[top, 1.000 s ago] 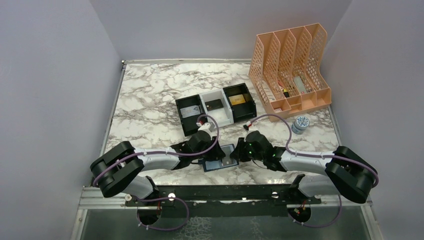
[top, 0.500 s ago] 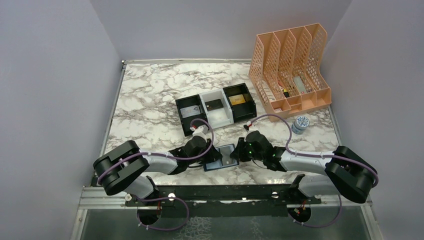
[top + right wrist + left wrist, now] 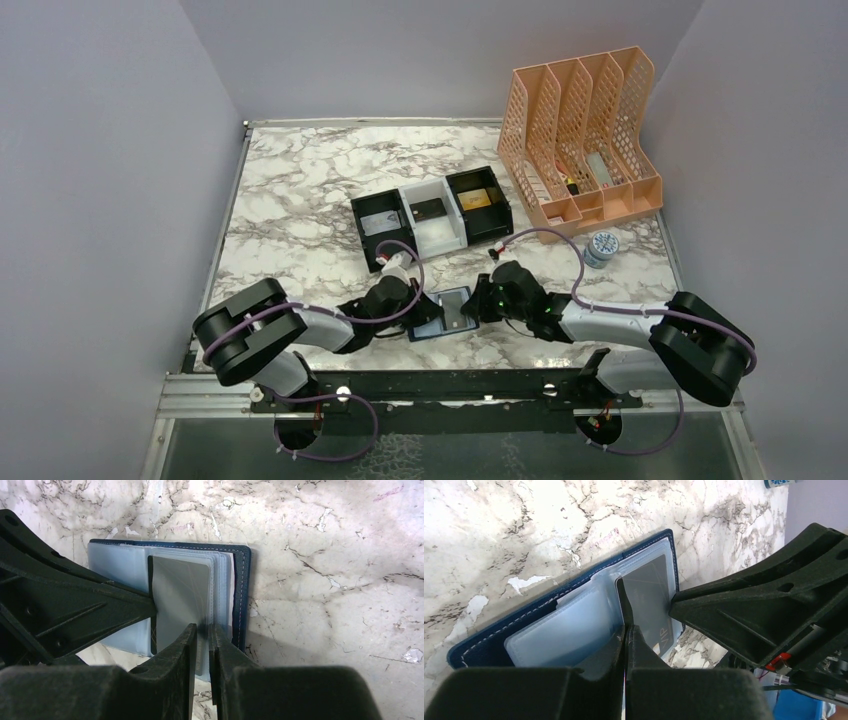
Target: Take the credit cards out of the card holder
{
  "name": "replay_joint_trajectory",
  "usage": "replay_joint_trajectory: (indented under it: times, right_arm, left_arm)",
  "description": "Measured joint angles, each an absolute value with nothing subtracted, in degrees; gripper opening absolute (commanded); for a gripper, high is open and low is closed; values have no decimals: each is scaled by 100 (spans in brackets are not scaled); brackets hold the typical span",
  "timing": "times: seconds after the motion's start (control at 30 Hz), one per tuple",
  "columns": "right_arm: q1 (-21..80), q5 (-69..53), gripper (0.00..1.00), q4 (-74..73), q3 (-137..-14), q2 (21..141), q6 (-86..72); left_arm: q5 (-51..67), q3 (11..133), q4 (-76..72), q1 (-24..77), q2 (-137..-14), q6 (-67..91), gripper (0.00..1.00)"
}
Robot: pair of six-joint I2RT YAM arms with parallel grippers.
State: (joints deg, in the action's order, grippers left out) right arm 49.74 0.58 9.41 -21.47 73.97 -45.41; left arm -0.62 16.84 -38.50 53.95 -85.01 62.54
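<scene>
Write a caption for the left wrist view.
Left gripper, shut, at a dark card in the open card holder.

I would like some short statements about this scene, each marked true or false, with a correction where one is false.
1. The card holder lies open on the marble table. True.
2. All three compartments of the tray are empty. False: each holds one card, a silver card, a dark card and a gold card.
3. The left pincer has its jaws wide apart. False: they are shut together, at the holder's clear pockets.
4. A card marked VIP sits in a clear pocket of the holder. True.
5. The peach file rack stands at the near left corner. False: it stands at the far right.
</scene>
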Motion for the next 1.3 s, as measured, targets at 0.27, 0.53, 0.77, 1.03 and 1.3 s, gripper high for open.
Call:
replay_joint_trajectory:
  times: [0.27, 0.53, 0.77, 1.03, 1.3]
  right_arm:
    - [4976, 80, 16, 891, -2154, 7393, -4541]
    - [4976, 95, 17, 596, -2246, 7308, -4469]
    - [4976, -49, 22, 213, -2333, 6910, -4136]
    - [4976, -749, 22, 416, -2797, 7194, -3865]
    - [4976, -672, 22, 388, -2906, 7972, -4053]
  left_arm:
    - [-71, 1382, -3986, 5402, -8208, 6320, 0]
    - [-99, 1221, -3903, 5402, -7913, 6337, 0]
    - [-115, 1212, -3804, 5402, -7863, 6335, 0]
    - [-115, 1212, -3800, 5402, -7863, 6333, 0]
    - [-123, 1212, -3671, 5402, -7767, 6320, 0]
